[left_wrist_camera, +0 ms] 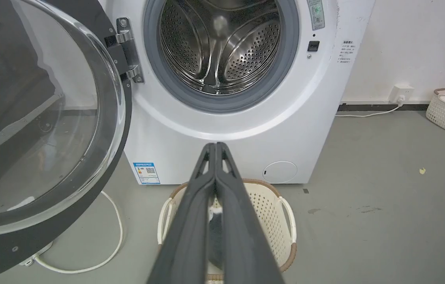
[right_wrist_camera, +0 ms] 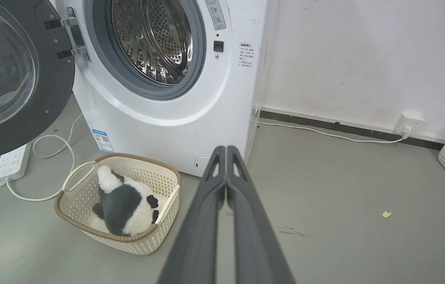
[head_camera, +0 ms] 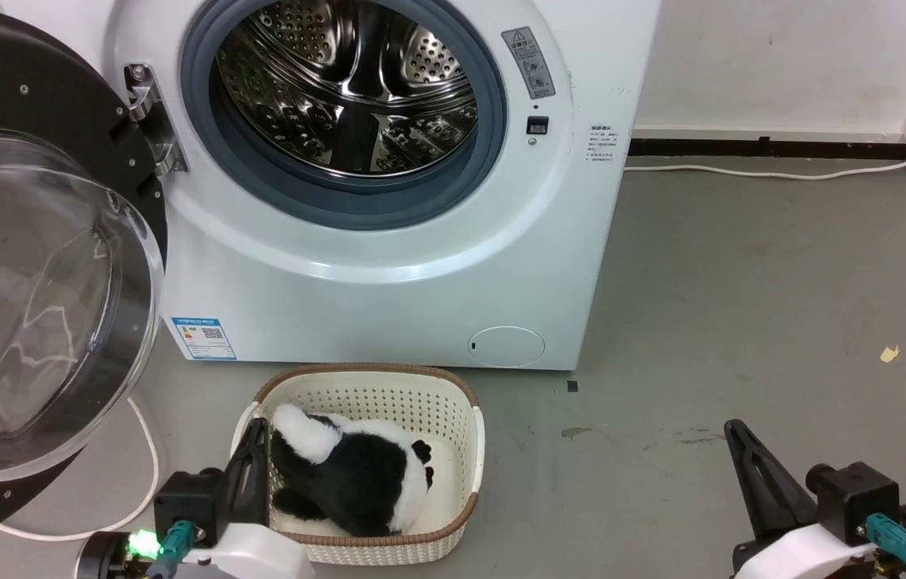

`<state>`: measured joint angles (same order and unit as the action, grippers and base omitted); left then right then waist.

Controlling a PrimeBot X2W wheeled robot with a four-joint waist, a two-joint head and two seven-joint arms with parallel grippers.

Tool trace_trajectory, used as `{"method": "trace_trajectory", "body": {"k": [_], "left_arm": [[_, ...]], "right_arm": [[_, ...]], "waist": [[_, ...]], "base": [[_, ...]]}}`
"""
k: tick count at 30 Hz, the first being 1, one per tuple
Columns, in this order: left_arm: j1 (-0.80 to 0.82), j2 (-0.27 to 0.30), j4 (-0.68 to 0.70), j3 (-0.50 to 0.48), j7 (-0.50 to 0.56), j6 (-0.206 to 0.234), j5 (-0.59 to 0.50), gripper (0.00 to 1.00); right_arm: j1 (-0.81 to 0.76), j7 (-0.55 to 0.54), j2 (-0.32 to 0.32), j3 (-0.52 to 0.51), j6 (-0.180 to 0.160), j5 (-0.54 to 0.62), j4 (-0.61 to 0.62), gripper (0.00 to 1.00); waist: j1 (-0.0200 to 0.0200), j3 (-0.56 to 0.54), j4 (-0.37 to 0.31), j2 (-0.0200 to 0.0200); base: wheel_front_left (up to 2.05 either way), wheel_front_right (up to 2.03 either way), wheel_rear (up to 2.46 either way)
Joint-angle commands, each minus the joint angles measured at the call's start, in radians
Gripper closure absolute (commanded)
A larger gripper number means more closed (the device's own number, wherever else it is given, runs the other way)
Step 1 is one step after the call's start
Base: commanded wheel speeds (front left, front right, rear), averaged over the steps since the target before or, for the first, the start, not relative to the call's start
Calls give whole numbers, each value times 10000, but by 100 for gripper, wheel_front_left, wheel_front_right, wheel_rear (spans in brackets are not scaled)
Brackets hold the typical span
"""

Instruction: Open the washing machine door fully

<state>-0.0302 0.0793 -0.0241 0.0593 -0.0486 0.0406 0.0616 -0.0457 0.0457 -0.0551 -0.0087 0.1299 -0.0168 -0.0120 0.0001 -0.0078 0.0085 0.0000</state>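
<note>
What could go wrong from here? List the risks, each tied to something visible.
1. The washing machine door hangs wide open near the shut left gripper; raising that arm might knock its glass.
2. The basket sits on the floor right before the washing machine; rolling forward could bump it.
3. A white cable loops on the floor under the door; driving over it might snag it.

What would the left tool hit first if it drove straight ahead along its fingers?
Probably the lower white front of the washing machine: the shut left tool points there, seemingly passing above the basket. Depth is uncertain.
</note>
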Motion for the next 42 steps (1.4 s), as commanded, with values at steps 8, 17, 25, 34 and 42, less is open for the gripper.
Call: {"method": "trace_trajectory", "body": {"k": [8,17,25,34,42], "left_arm": [[206,-106,115,-225,180,-160,-258,100],[261,-211,187,-435,355,-300,-463,100],[302,-291,241,-593,486,-406,-616,100],[302,-291,241,-593,486,-406,-616,100],[302,-291,241,-593,486,-406,-616,100]], "right_arm": [[286,-161,43,45,7,87,84,100],[384,-330,46,69,7,133,104,100],[457,-457,49,87,8,168,120,100],[457,-457,49,87,8,168,120,100],[457,-457,49,87,8,168,120,100]], "waist": [[-1,25,-28,0],[-1,55,-61,0],[-1,78,-85,0],[-1,78,-85,0],[-1,78,-85,0]], "base": [[0,0,0],[0,0,0],[0,0,0],[0,0,0],[0,0,0]]}}
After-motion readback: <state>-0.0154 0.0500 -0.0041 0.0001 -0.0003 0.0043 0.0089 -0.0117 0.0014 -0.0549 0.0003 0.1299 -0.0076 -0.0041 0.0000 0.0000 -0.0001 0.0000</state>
